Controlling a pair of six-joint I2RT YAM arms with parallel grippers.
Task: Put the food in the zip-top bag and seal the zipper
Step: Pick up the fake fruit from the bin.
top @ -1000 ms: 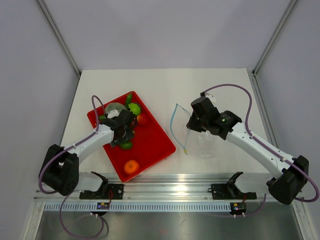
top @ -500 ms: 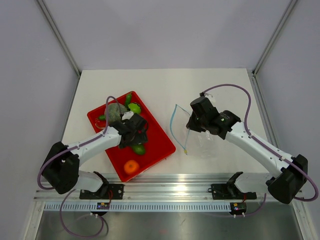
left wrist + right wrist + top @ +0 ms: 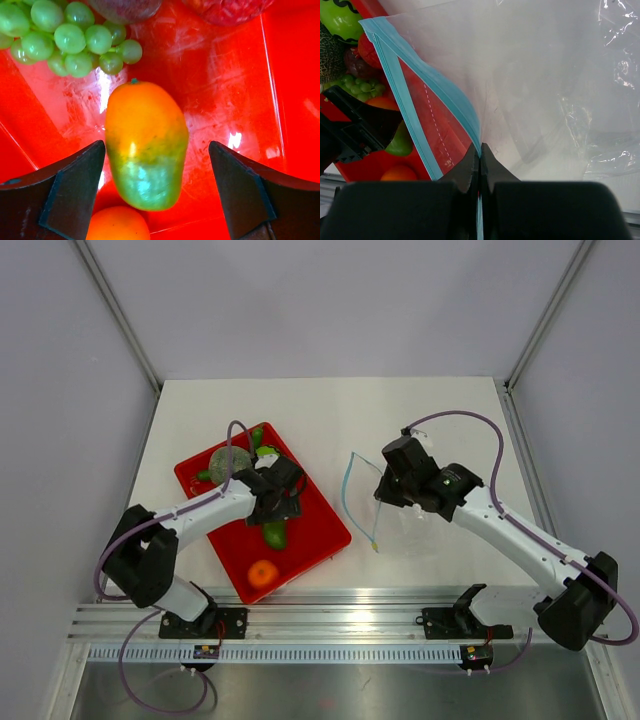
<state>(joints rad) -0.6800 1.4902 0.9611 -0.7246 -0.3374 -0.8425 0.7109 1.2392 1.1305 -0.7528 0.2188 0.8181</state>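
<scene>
- The first pick seems to be the step in hand. Nothing shows inside the bag, and every piece I can see lies on the red tray.
- The left hand is spread wide over the tray. One finger stands on each side of the mango, and neither touches it.
- The mango lies on its side. Its orange end points at the grapes and its green end is close to the orange. The melon sits at the far end of the tray.
- The right hand is pinched tight on the blue zipper strip. It holds one lip of the bag up so that the mouth gapes toward the tray.
- The bag rests on the bench to the right of the tray, near it but not touching.
- Next, the left hand probably needs to come down a little and close across the mango's narrow middle. It would then lift the mango clear of the grapes and carry it to the open mouth.
- The mango's skin looks smooth and rounded, so a grip off its middle could squeeze it out sideways.
- The bag is thin and limp. The right hand will need to hold the lip high and steady, or the opening may sag shut as the fruit arrives.
</scene>
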